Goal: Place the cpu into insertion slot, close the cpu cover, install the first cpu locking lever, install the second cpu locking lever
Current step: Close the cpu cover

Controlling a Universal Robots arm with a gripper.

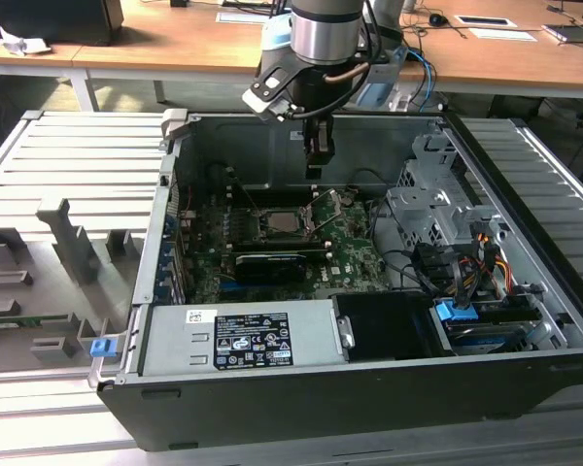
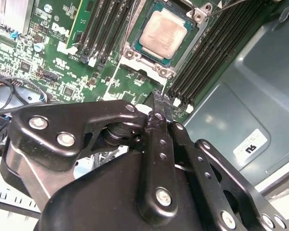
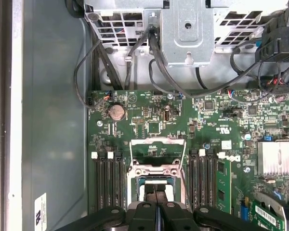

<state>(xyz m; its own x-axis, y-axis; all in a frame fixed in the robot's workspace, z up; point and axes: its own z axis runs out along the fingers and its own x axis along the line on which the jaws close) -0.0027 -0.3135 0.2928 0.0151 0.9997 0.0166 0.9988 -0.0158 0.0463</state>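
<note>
Chip (image 2: 163,34) seated; cover (image 3: 157,140) raised
Gripper (image 2: 158,96) hovers nearby, fingers pressed together, empty; closing the cover probably wants a gentle, even push

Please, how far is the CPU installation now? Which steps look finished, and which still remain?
Done: the cpu sits in the insertion slot, silvery top up.
In hand: nothing. The tool is shut and empty and hangs just above the chip.
Left: the cpu cover looks raised off the chip, so closing it and locking it down appear not yet done.
</note>
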